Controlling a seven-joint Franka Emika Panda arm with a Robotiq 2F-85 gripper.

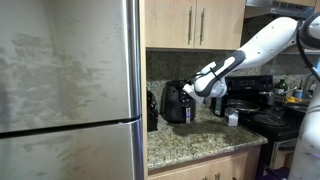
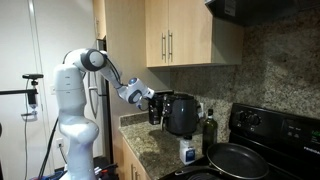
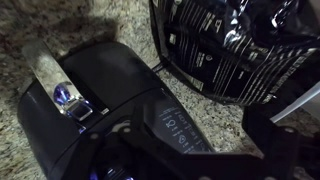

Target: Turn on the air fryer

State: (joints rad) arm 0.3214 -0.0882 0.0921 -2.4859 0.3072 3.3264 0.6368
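Note:
The black rounded air fryer (image 1: 178,103) stands on the granite counter under the cabinets and shows in both exterior views (image 2: 181,114). In the wrist view I look down on its glossy top (image 3: 90,110), with a lit control panel (image 3: 172,122) and a silver handle piece (image 3: 45,66). My gripper (image 1: 194,88) hovers just above the fryer's top front (image 2: 153,100). In the wrist view its dark fingers (image 3: 190,140) stand apart on either side of the lit panel and hold nothing.
A black plastic bag (image 3: 232,45) stands close beside the fryer. It sits next to the steel fridge (image 1: 65,90). A stove with a frying pan (image 2: 238,160), a dark bottle (image 2: 209,126) and a small white container (image 2: 188,152) are nearby.

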